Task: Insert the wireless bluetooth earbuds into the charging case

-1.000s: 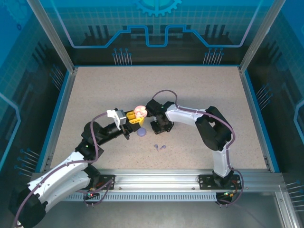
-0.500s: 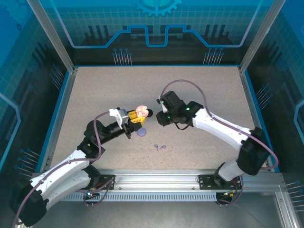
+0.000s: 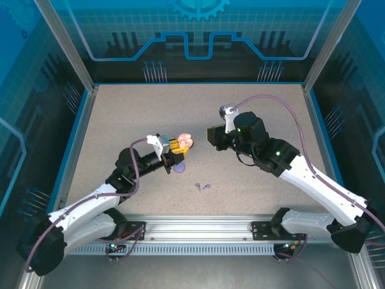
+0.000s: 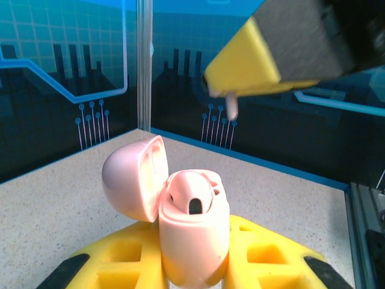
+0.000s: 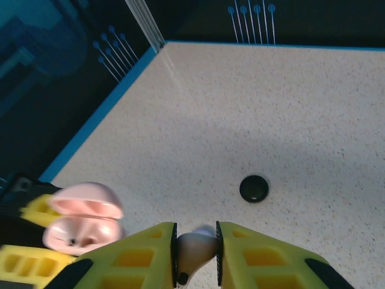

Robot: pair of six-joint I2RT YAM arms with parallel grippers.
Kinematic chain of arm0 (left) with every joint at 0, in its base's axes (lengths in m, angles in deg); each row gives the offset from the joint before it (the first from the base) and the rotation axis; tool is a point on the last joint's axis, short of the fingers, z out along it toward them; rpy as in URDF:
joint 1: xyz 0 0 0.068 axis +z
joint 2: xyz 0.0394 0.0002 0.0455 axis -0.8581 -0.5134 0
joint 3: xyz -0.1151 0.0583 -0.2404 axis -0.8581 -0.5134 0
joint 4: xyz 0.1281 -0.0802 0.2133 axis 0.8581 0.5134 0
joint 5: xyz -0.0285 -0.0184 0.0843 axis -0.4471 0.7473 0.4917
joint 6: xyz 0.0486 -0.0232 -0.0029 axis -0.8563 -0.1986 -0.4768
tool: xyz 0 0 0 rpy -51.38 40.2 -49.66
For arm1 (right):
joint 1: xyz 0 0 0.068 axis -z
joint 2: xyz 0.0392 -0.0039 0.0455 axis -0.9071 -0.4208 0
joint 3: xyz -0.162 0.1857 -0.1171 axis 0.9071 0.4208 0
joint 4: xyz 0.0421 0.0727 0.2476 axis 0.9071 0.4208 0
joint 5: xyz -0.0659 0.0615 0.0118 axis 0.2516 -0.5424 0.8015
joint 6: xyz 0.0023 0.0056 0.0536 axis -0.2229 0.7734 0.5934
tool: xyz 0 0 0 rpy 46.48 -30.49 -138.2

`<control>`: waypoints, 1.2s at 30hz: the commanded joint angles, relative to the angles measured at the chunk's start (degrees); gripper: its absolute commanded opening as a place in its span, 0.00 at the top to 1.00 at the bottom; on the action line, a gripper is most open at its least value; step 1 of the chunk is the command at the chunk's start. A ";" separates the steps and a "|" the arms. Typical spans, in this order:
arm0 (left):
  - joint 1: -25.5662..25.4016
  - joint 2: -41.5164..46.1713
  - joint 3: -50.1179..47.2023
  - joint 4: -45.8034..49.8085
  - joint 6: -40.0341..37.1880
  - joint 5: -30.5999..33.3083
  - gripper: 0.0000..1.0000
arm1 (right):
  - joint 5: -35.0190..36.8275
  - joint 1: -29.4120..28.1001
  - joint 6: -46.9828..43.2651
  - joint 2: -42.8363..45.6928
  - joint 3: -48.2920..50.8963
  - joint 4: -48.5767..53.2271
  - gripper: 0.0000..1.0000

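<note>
**Pink earbud held close to the open pink case**

From above: the left pincer point(image 3: 178, 145) is shut tight on the pink case point(image 3: 185, 140). The right pincer point(image 3: 211, 136) is just beside it and points at the case, with a small gap between them. A round purple case point(image 3: 179, 169) sits on the table point(image 3: 120, 114) right by the left pincer, on the side nearer the arm bases. Two purple earbuds point(image 3: 207, 186) lie a bit further that way, between the two pincers.

Left wrist camera: the pink case stands between this pincer's yellow fingers point(image 4: 264, 253), which squeeze it from both sides. Its lid point(image 4: 133, 177) is flipped open to the left. A yellow finger of the right pincer hangs above the case, a little to the right, not touching it. A pink earbud point(image 4: 231, 107) pokes out under that finger.

Right wrist camera: the right pincer's two yellow fingers are closed on the pink earbud, right at their tips. The open pink case is low and to the left of this pincer, near but apart. A round black case point(image 5: 254, 188) sits on the table ahead of the pincer, well apart.
</note>
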 commanded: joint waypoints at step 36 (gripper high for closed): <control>-3.75 -4.62 4.76 -2.11 -4.09 5.97 1.00 | 10.27 -9.30 3.08 -6.85 -2.15 -8.32 0.77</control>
